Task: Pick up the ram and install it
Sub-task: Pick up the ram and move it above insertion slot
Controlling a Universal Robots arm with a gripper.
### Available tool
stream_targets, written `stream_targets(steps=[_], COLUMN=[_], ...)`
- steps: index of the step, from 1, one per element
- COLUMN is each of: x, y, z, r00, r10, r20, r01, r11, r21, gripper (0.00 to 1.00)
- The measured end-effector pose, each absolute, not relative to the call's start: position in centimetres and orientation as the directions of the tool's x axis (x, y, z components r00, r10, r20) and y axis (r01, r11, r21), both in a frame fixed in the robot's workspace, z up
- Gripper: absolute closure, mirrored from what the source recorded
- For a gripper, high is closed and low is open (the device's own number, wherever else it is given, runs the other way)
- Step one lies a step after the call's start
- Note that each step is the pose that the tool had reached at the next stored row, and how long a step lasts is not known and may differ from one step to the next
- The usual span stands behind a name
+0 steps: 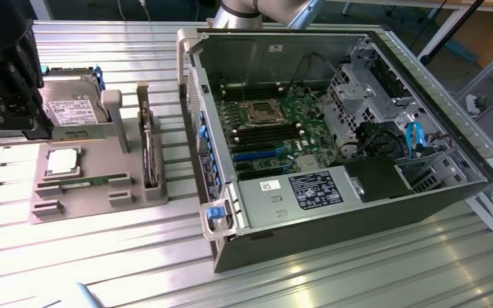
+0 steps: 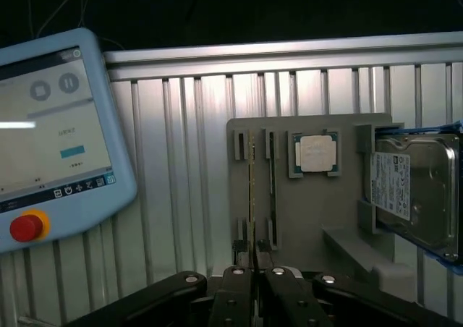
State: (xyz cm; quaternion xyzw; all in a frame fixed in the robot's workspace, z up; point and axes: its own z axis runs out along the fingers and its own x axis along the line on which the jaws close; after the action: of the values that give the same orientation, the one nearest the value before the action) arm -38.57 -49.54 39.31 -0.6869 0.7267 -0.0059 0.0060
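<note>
- So, the black two-finger gripper point(image 2: 252, 260) hangs well above the grey plastic parts holder point(image 2: 311, 211), which sits on the ribbed aluminium table point(image 2: 173, 197). The jaws are nearly together with just a thin slit between them, and the ram is held in that slit.
- The ram point(image 2: 251, 182), a thin, long green circuit-board stick, is held in the gripper and is already lifted out of its slot on the holder. In the exterior view the ram point(image 1: 84, 183) is the green strip in the gripper, running from the exterior view's left to its right.
- The bit that matters: in the wrist view the stick's long axis runs in line with the slit between the jaws, not across it. My read is that the ram is held between the gripper's fingers.
- Neighbours: the square silver processor chip point(image 2: 316, 153) sits just beside the slot of a second ram stick, and the silver hard drive point(image 2: 416, 189) is on the far side of the chip.
- The wider green expansion card point(image 1: 148, 151) stands upright at the holder's end. That end faces the open black computer case point(image 1: 332, 240), on the exterior view's right.
- A blue-grey teach pendant with a red button point(image 2: 51, 139) lies on the table beside the holder, apart from it.
</note>
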Motion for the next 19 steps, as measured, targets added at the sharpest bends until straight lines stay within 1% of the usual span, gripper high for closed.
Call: stream_targets(steps=[3,7,19], x=[-38.6,-38.6,-37.6], y=[-49.5,-49.5,-49.5], z=[40.8,42.0,42.3], r00=[-0.056,-0.056,-0.056], r10=[-0.998,-0.998,-0.998], r20=[0.0,0.0,0.0], r01=[-0.998,-0.998,-0.998], r11=[0.056,0.056,0.056], r21=[-0.017,-0.017,-0.017], gripper=[0.87,0.87,0.87])
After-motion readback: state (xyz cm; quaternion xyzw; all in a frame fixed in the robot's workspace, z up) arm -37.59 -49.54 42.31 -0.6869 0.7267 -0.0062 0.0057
